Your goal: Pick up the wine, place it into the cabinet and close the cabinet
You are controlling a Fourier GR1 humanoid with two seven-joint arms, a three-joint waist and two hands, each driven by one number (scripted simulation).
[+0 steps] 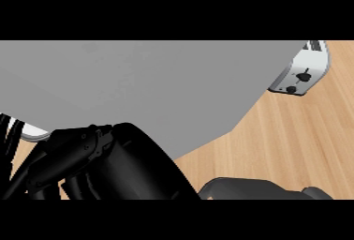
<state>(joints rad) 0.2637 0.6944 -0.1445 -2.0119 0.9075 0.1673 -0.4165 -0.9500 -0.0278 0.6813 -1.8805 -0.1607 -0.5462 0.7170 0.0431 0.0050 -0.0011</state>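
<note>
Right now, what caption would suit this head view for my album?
Black right hand low beside a broad grey panel, with wooden counter and a toaster to the right.

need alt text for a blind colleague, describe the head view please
A large grey panel, likely the cabinet door, fills the upper left above a wooden counter. The black right hand shows at lower left, and a toaster stands at top right.

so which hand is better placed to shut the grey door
Right, probably: the right hand shows at the lower edge of the door, while its arm lies low at the view's bottom.
</note>
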